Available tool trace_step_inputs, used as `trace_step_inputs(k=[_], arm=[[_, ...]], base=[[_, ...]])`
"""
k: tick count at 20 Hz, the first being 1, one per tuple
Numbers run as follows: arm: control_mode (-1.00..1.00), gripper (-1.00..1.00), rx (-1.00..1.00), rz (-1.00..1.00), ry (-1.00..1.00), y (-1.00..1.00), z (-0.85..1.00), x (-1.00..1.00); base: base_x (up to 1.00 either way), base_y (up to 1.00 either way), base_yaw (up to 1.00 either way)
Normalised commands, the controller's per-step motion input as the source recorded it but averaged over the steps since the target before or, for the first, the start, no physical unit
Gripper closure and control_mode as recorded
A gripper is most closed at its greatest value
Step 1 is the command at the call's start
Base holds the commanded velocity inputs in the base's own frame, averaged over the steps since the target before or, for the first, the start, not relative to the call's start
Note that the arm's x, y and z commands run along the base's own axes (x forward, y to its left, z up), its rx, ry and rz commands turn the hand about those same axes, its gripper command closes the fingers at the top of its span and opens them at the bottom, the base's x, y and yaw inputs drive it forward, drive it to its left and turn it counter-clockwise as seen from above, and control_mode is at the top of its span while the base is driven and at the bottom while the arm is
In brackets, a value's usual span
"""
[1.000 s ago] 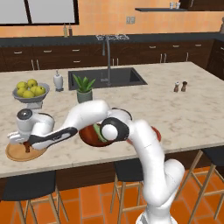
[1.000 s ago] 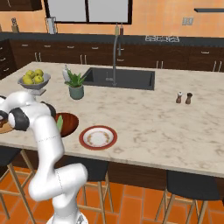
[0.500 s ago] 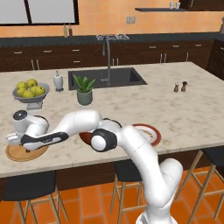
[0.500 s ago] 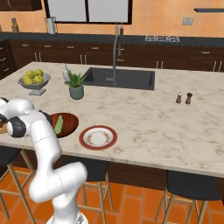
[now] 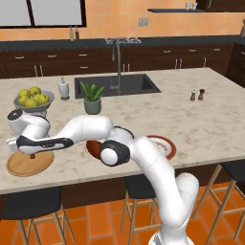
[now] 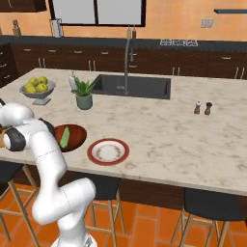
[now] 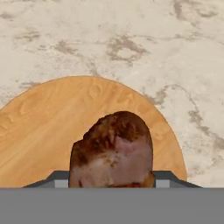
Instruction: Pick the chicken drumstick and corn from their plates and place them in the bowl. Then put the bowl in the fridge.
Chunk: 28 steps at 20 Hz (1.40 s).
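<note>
In the hand view the reddish-brown chicken drumstick (image 7: 113, 148) is held just above the light-tan wooden plate (image 7: 39, 127), and my fingers press against both of its sides. From the left base camera my gripper (image 5: 32, 154) points down onto that plate (image 5: 19, 166) at the counter's left end. The dark wooden bowl (image 6: 75, 137) sits further right and holds the pale green corn (image 6: 64, 136). My arm partly covers the bowl (image 5: 94, 149) in the left base view. The white plate with a red-brown rim (image 6: 108, 151) lies right of the bowl. The fridge is out of view.
A grey bowl of yellow-green fruit (image 5: 32, 99), a white dispenser bottle (image 5: 63, 88) and a potted plant (image 5: 92, 98) stand behind the plates. The sink (image 5: 117, 85) with its tap is mid-counter. Salt and pepper shakers (image 5: 196, 94) stand far right. Stools sit under the front edge.
The hand has risen from the wooden plate and the jaws have narrowed from wide open onto the drumstick. The elbow has swung lower across the bowl.
</note>
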Motion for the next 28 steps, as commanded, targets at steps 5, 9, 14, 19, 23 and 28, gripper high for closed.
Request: trace_step_inputs(k=[5,9,14,19,23,28], arm=[[-1.0,1.0,0.0,-0.13,-0.21,-1.0,0.75,-0.54],[-1.0,1.0,0.0,-0.15,-0.2,-1.0,0.47,-0.55],[-1.0,1.0,0.02,-0.16,-0.22,-1.0,0.31,-0.2],[-1.0,1.0,0.22,-0.26,0.08,-1.0,0.34,0.03],[-1.0,1.0,0.18,-0.24,0.29,-1.0,-0.03,0.23],[-1.0,1.0,0.09,-0.02,0.03,-1.0,-0.78,0.47]], base=[[0.0,0.0,0.0],[0.0,0.0,0.0],[0.0,0.0,0.0],[0.0,0.0,0.0],[0.0,0.0,0.0],[0.0,0.0,0.0]])
